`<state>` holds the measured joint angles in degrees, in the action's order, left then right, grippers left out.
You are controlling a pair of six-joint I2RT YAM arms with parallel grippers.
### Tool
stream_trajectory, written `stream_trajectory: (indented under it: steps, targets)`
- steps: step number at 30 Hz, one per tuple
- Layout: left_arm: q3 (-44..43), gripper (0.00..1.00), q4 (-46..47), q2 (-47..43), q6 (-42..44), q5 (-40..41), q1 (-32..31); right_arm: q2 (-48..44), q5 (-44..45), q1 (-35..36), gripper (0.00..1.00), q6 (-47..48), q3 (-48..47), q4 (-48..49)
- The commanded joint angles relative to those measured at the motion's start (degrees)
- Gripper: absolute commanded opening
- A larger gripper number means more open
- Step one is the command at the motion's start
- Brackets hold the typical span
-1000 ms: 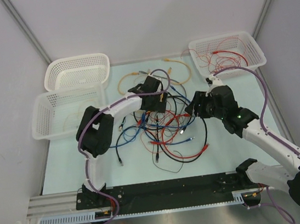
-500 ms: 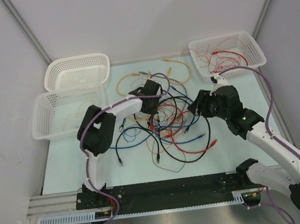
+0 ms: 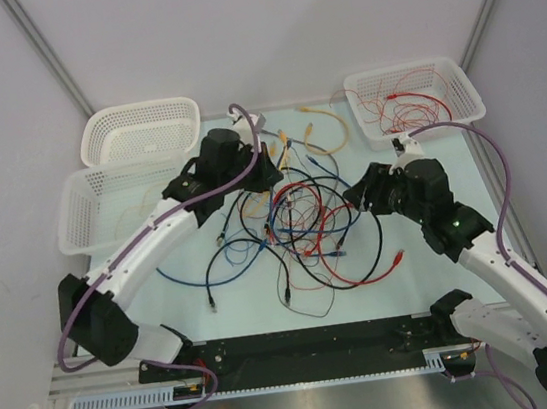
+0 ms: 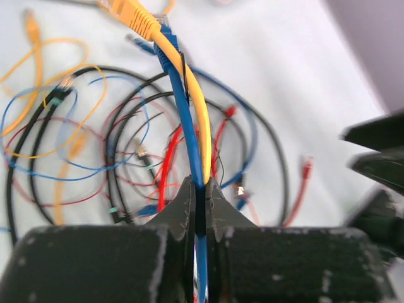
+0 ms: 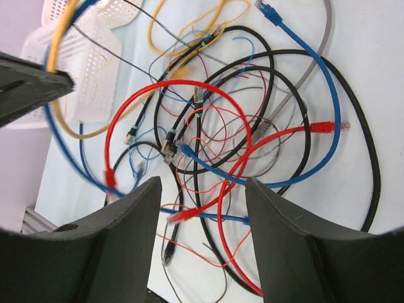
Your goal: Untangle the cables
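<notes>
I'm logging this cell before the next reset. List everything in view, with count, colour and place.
cables: many; red, black, blue, orange-yellow; tangled at mid-table
blue cable and yellow cable: one each; pinched together in the left end effector
red wires: several; thin; inside the right basket
left baskets: two; white; far left, one behind the other
right basket: one; white; far right corner
table: one; pale green top
left end effector: one; black; shut; over the tangle's far-left side
right end effector: one; black; open, holding nothing; over the tangle's right side
</notes>
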<state>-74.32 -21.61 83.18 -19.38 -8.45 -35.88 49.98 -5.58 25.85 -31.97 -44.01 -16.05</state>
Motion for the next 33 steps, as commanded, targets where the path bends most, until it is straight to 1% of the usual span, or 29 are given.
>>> stream_trajectory:
  steps: [1, 2, 4, 5, 6, 8, 10, 13, 16, 19, 23, 26, 33]
  targets:
    - [2.34, 0.0, 5.51, -5.02, -3.65, -11.67, 1.51, -1.63, -2.67, 0.7, 0.61, -0.73, -3.97, 1.2]
    - [3.3, 0.0, 7.26, -5.82, -3.83, -14.12, 1.69, -1.81, -3.46, 0.78, 0.61, -0.64, -4.5, 2.16]
    - [4.36, 0.0, 9.29, -8.28, -4.7, -16.33, 1.95, -1.72, -6.1, 1.31, 0.61, -0.73, -6.43, 2.95]
    - [5.67, 0.0, 11.91, -9.08, -6.19, -17.9, 2.3, -1.72, -6.8, 1.4, 0.61, -0.99, -7.22, 3.92]
    - [6.29, 0.0, 13.59, -10.13, -7.07, -20.88, 2.48, -1.9, -8.2, 1.75, 0.61, -1.17, -7.84, 4.53]
    - [7.26, 0.0, 18.15, -12.58, -9.7, -23.62, 3.0, -1.64, -9.35, 1.93, 0.62, -1.87, -9.86, 6.28]
    - [7.0, 0.0, 20.8, -13.83, -10.76, -26.35, 3.18, -0.85, -11.98, 1.93, 0.62, -3.45, -11.44, 8.05]
    - [5.07, 0.0, 21.08, -14.45, -11.65, -29.6, 3.27, 0.47, -15.68, 2.1, 0.63, -6.87, -12.24, 12.52]
    - [5.24, 0.0, 21.34, -15.23, -12.26, -30.49, 3.18, 2.75, -17.7, 3.06, 0.63, -10.38, -12.33, 18.22]
    - [8.14, 0.0, 24.58, -16.47, -13.76, -30.84, 3.1, 5.83, -19.37, 4.21, 0.62, -13.89, -12.33, 23.51]
    - [11.12, 0.0, 26.17, -17.7, -14.81, -31.63, 3.18, 9.43, -20.16, 5.71, 0.61, -16.98, -12.42, 31.15]
    - [12.36, 0.0, 27.05, -18.58, -15.16, -31.89, 3.1, 11.02, -21.13, 5.79, 0.59, -18.74, -12.86, 33.72]
    - [14.29, 0.0, 27.49, -19.28, -15.16, -31.98, 3.01, 13.13, -21.4, 6.06, 0.59, -18.93, -13.21, 34.6]
